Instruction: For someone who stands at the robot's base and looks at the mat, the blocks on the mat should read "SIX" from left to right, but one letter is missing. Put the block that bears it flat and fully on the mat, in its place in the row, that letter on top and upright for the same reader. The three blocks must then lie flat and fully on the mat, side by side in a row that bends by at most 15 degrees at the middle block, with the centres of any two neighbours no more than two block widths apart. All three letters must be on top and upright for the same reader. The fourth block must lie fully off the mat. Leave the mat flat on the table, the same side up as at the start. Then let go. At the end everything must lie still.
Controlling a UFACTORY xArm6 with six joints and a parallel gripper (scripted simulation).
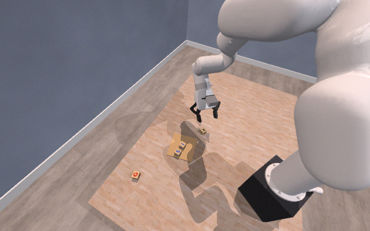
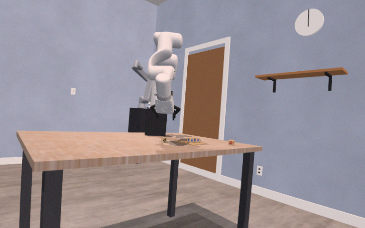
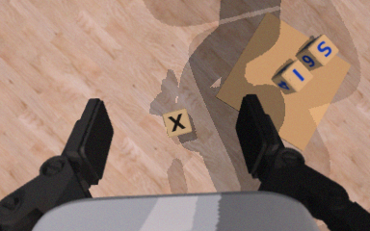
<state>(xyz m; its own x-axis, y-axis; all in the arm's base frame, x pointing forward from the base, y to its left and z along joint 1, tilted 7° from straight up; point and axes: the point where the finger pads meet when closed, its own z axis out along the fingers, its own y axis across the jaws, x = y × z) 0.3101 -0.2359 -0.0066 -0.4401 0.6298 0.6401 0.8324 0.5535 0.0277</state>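
A tan mat (image 1: pixel 181 149) lies on the table and carries two wooden blocks side by side, one with a blue S (image 1: pixel 178 151) and one with a blue I (image 1: pixel 182 145). They also show in the wrist view as the S block (image 3: pixel 322 49) and the I block (image 3: pixel 296 75) on the mat. A block with a black X (image 1: pixel 203 131) lies on the bare table just off the mat; the X block (image 3: pixel 178 123) faces up. My gripper (image 1: pixel 206 115) hangs open and empty well above the X block, which sits between the fingers in the wrist view.
A block with a red G (image 1: pixel 135 174) lies on the table far from the mat, and it also shows in the exterior view (image 2: pixel 230 142). The robot's black base (image 1: pixel 270 190) stands at the table's near right.
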